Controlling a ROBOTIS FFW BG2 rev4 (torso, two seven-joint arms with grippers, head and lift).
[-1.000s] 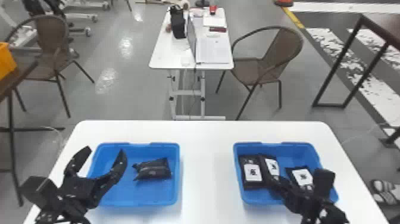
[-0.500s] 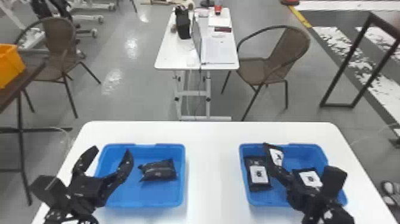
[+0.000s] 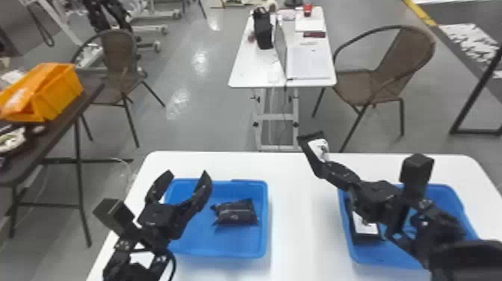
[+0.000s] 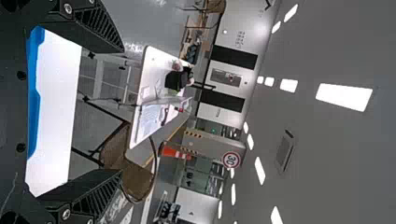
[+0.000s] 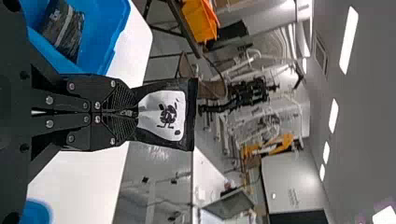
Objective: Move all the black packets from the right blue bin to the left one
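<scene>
Between the bins, above the table's far part, my right gripper (image 3: 324,169) holds a black packet with a white label (image 3: 319,148). In the right wrist view the right gripper (image 5: 133,113) is shut on one end of that packet (image 5: 163,115). Below its arm, the right blue bin (image 3: 457,203) has another labelled black packet (image 3: 365,228) at its left side; the arm covers much of this bin. The left blue bin (image 3: 220,244) contains one dark packet (image 3: 235,213). My left gripper (image 3: 185,179) stands open over that bin's left side; in the left wrist view the left gripper (image 4: 122,111) has nothing between its fingers.
Both bins rest on a white table (image 3: 298,243) with bare surface between them. Beyond it are a smaller white table (image 3: 250,71) with a laptop, a brown chair (image 3: 392,71), and at the left a dark table with an orange bin (image 3: 56,93).
The right gripper has lifted the packet out of the right bin and moved it left and up. The left gripper keeps its place over the left bin, while the head view has shifted somewhat.
</scene>
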